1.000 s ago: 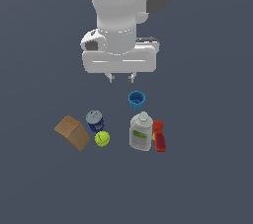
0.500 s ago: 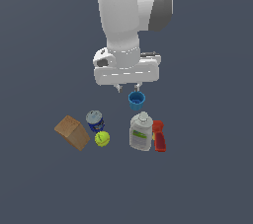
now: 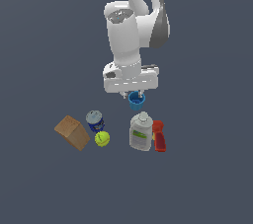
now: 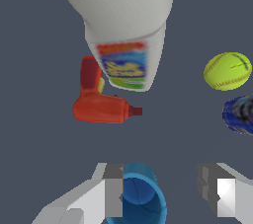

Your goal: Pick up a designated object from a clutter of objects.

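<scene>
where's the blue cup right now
In the exterior view the blue cup sits mid-frame, directly under the gripper and just behind the white bottle.

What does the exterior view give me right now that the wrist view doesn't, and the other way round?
Only the exterior view shows the arm, the brown box and the whole layout. Only the wrist view shows up close the pincer fingers apart, one over the blue cup's rim, and the white bottle's label. Both show the cup, bottle, red item, tennis ball and blue can.
</scene>
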Robot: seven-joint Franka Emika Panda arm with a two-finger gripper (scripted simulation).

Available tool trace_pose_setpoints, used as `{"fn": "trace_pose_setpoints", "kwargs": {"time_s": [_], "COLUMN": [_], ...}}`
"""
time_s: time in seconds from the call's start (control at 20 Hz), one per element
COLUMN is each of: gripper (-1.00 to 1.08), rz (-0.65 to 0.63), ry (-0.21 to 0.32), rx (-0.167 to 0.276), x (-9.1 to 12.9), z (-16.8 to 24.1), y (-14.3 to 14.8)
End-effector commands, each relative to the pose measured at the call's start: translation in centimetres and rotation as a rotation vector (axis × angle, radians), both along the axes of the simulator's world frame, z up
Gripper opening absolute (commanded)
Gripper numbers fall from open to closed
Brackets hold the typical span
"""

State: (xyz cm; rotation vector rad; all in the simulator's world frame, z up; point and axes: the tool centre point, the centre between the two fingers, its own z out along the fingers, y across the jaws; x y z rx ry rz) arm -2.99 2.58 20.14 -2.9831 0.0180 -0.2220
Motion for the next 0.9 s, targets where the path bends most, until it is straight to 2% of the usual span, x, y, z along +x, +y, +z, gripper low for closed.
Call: {"fn": "trace_pose_setpoints", "kwargs": {"time_s": [0.0, 0.3, 0.85], "gripper": [0.28, 0.28, 0.28], "rz": [-0.007, -0.029, -0.063], "ry": [-0.012, -0.035, -0.059], "rx": [0.003, -0.005, -0.054], "x": [-0.9, -3.5, -7.9], "z": [-1.6, -5.1, -9.2], "y": [0.2, 0.1, -1.0]}}
